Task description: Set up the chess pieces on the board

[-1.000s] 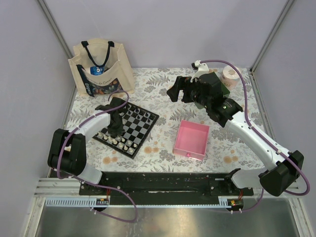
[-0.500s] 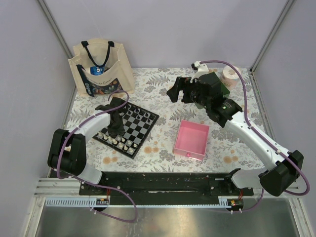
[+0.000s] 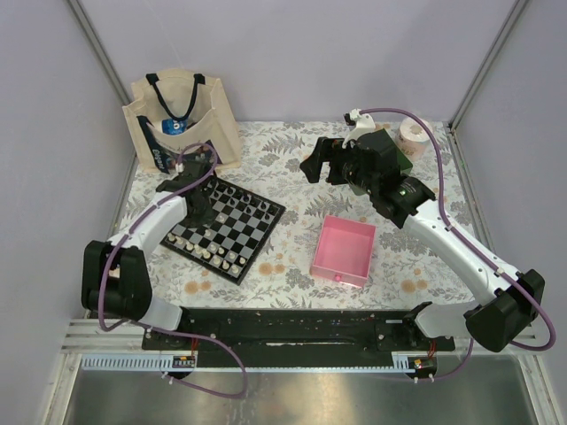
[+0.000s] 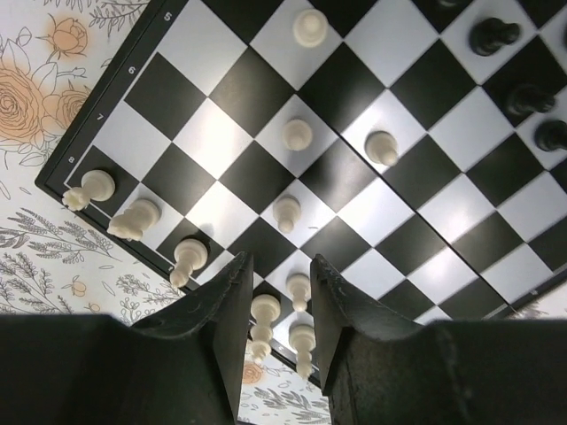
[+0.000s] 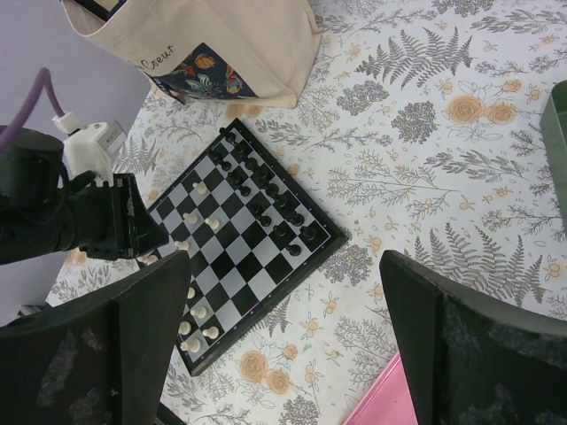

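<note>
The board (image 3: pixel 241 232) lies left of centre on the floral table. Cream-white chess pieces (image 3: pixel 209 251) stand along its near-left side, black chess pieces (image 3: pixel 254 208) on its far-right side. My left gripper (image 3: pixel 200 215) hangs over the board's left part, open a little and empty. In the left wrist view its gripper (image 4: pixel 280 259) has white pieces (image 4: pixel 264 310) standing on the board (image 4: pixel 248 93) below the gap; black pieces (image 4: pixel 493 35) show at top right. My right gripper (image 3: pixel 321 166) is wide open and empty, high over the table right of the board (image 5: pixel 257 257).
A cream tote bag (image 3: pixel 182 124) stands at the far left. A pink tray (image 3: pixel 344 251) sits right of the board. A green tray (image 3: pixel 403 164) and a roll (image 3: pixel 412 133) lie behind the right arm at the far right.
My left arm has swung left and toward the far side; its gripper now sits over the board's left corner area instead of its near-left edge. The right arm has hardly moved.
</note>
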`<state>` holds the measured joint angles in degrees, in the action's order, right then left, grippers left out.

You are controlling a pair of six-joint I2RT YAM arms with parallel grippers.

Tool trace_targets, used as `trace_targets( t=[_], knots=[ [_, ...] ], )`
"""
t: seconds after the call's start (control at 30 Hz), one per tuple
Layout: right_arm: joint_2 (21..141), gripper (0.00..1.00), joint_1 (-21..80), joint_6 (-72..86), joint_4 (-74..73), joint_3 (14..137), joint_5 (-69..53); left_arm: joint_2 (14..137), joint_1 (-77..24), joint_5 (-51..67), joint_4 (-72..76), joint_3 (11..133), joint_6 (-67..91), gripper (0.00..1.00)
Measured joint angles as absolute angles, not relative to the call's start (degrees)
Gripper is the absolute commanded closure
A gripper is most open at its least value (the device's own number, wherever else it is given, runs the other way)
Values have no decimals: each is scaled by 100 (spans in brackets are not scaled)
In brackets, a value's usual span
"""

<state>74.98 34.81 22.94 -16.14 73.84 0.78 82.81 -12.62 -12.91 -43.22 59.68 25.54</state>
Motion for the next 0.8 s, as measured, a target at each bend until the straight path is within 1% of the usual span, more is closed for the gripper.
trace_targets(
  t=[0.27,0.43,0.8],
  knots=[
    [7498,3,3481,2298,-1612,7384,75,8827,-1173,-1208,-4324,5977,2528,65],
    [7498,3,3481,2298,-1612,7384,75,8921,-1173,-1199,-4283,6042,2528,68],
    [7498,3,3481,2298,-1612,7384,75,9159,-1173,-1181,-4230,6042,2528,70]
  ],
)
